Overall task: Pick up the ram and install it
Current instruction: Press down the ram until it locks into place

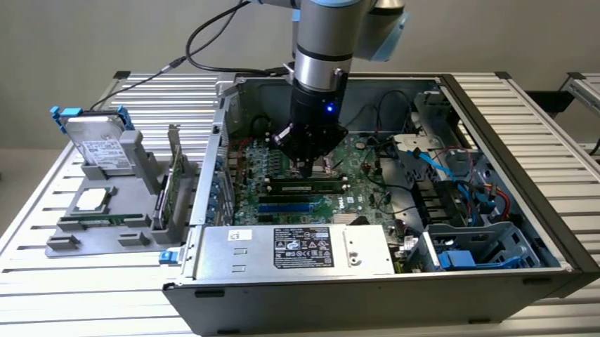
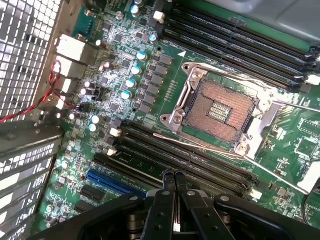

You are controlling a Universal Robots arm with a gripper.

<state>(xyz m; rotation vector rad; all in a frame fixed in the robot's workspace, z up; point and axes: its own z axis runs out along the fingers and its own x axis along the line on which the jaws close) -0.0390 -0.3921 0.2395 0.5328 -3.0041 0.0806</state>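
Inside the open computer case (image 1: 394,281), on the slatted metal table (image 1: 84,281), the gripper (image 1: 308,170) is lowered over the motherboard (image 1: 281,189), its black fingers (image 2: 172,190) pressed together with nothing seen between them. The fingertips are placed right above the ram (image 1: 305,186), a narrow green stick with dark chips that is seated lengthwise in one of the black memory slots (image 2: 200,165), just at 6 o'clock of the gripper in the exterior view. Whether the tips actually touch the stick cannot be told. In the wrist view the closed fingertips are seen over the row of long black slots, with the empty processor socket (image 2: 222,107) and its metal frame close by and a blue slot (image 2: 112,182) near the slots. At 9 o'clock of the case in the exterior view, a grey parts holder (image 1: 103,210) is set on the table, in which a hard drive (image 1: 101,144) is stood on edge and a green expansion card (image 1: 171,182) is held upright. At 6 o'clock of the motherboard, the power supply (image 1: 300,249) with its label is fitted along the case's near wall.
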